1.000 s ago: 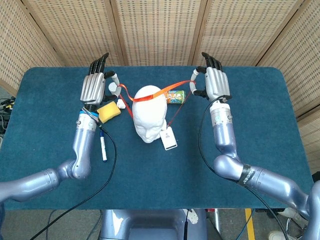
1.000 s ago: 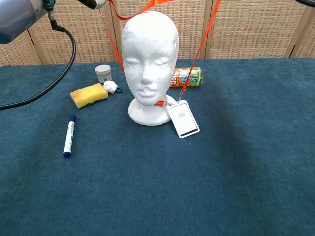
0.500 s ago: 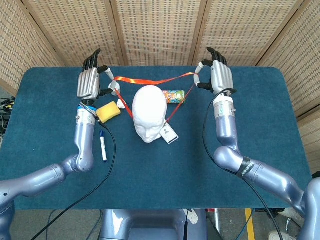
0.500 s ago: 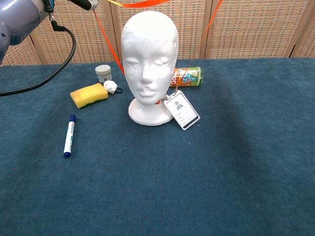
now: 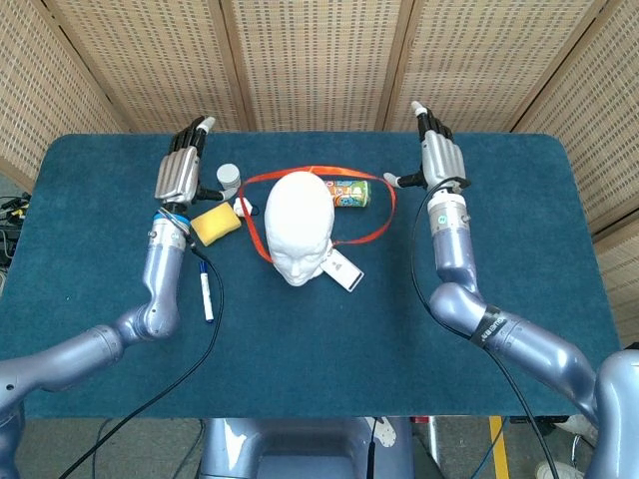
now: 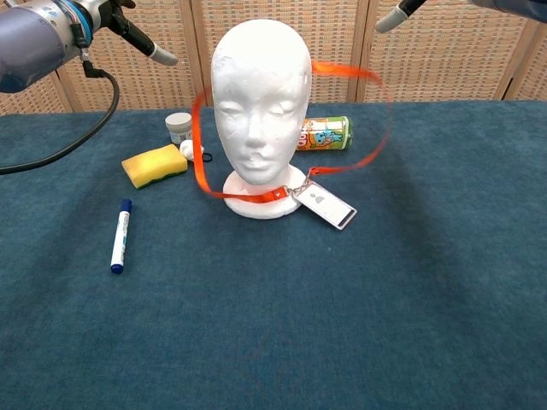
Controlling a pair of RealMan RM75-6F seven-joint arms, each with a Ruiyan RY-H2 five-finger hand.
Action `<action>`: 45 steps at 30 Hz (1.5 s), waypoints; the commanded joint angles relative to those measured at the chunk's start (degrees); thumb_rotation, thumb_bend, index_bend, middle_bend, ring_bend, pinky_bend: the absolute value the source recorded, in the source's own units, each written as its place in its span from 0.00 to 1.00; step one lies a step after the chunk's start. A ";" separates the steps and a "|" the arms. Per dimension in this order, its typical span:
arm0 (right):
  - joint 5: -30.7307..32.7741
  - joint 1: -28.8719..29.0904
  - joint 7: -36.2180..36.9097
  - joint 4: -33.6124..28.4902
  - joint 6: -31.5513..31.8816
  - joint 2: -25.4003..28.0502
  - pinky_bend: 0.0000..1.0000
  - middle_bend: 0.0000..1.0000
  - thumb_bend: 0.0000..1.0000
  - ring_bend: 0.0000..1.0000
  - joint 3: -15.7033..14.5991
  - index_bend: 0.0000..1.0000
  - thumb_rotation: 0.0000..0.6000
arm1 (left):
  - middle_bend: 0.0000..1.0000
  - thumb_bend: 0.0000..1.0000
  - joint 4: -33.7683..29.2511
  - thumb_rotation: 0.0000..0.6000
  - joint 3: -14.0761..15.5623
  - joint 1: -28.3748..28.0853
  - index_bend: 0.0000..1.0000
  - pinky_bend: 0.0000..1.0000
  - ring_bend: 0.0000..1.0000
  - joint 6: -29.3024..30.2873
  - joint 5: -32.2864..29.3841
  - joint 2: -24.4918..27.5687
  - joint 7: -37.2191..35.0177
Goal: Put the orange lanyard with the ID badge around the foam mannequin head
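The left hand (image 5: pixel 181 172) is hanging above the table's (image 5: pixel 519 249) back left part with its fingers (image 5: pixel 192 133) stretched out straight and side by side, the thumb set a little apart; it is holding nothing and touching nothing. In the chest view its wrist and fingers are showing at the top left. Below it a blue marker (image 5: pixel 207 295) is lying on the cloth, with a yellow sponge (image 5: pixel 217 224) just behind it and a small grey jar (image 5: pixel 229 177) farther back.

The foam head (image 5: pixel 298 225) is standing upright at the middle of the table. The lanyard (image 5: pixel 262 237) is hanging as a wide loose loop around the head, blurred in the chest view, swinging out on the right side and running low past the neck on the left. Its badge (image 5: pixel 342 269) is lying tilted just in front of the head's base, to the right. A printed can (image 5: pixel 349 191) is lying on its side behind the head.

The right hand (image 5: pixel 437 160) is hovering over the back right part, its fingers (image 5: pixel 429 122) extended and nearly together, thumb out to the side, gripping nothing and well clear of the lanyard.
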 commanded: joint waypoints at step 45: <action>-41.67 -25.09 12.79 -18.82 1.66 15.49 0.78 0.70 0.97 0.55 -27.28 0.11 1.00 | 0.00 0.01 -38.32 1.00 22.31 39.92 0.00 0.00 0.00 33.64 22.44 26.38 0.84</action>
